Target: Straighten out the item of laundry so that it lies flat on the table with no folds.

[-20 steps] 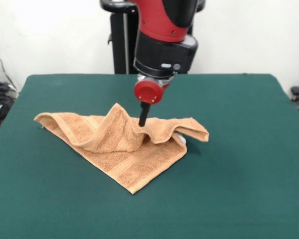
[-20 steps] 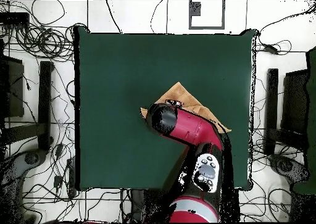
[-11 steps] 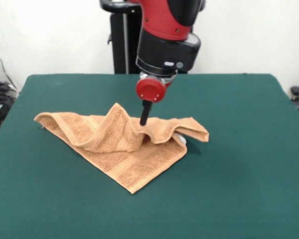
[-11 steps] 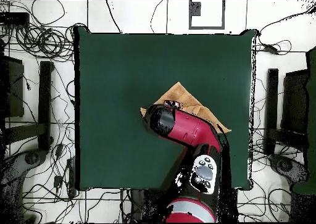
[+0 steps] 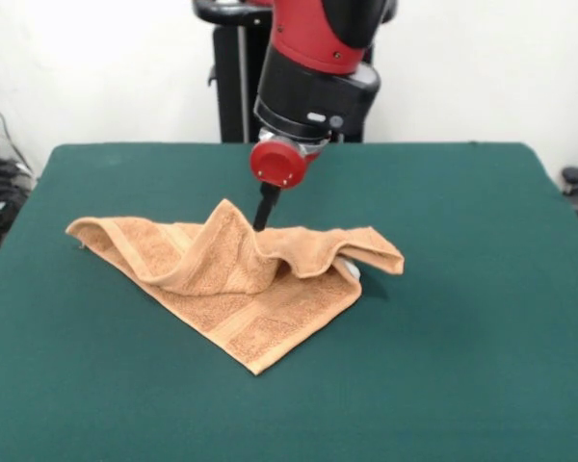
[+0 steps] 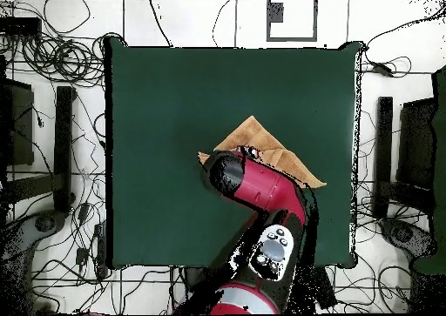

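Observation:
The item of laundry is an orange-tan towel lying crumpled on the table, left of centre. One corner points toward the front edge, and a raised ridge runs across its middle. My gripper hangs just behind that ridge's peak, its open fingers lined up as one thin black bar with nothing held. In the overhead view the red arm covers the gripper and part of the towel, leaving only the towel's far corner and right edge showing on the green table.
The robot's black pedestal stands behind the table's far edge. Cables and dark stands lie on the floor around the table.
The gripper has risen slightly and shifted left, from the dip in the towel's fold to behind the ridge's peak. The towel keeps the same shape.

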{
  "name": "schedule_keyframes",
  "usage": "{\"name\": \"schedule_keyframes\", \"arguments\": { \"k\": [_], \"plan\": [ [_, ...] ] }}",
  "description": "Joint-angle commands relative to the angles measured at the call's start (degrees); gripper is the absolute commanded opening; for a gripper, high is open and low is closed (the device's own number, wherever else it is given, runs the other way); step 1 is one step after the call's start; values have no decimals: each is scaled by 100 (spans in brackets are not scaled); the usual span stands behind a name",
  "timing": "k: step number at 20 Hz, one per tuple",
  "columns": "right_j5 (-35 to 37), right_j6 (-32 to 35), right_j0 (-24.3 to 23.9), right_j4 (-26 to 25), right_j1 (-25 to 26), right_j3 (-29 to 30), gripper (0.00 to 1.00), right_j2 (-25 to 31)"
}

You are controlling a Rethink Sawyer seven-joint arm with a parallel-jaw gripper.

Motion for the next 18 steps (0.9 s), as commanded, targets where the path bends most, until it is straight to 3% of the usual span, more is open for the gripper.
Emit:
{"name": "schedule_keyframes", "arguments": {
  "k": [1,18],
  "plan": [
    [-115,1741,437,654,537,443,100,-170],
    [-913,943,-20,964,804,462,100,129]
  ]
}}
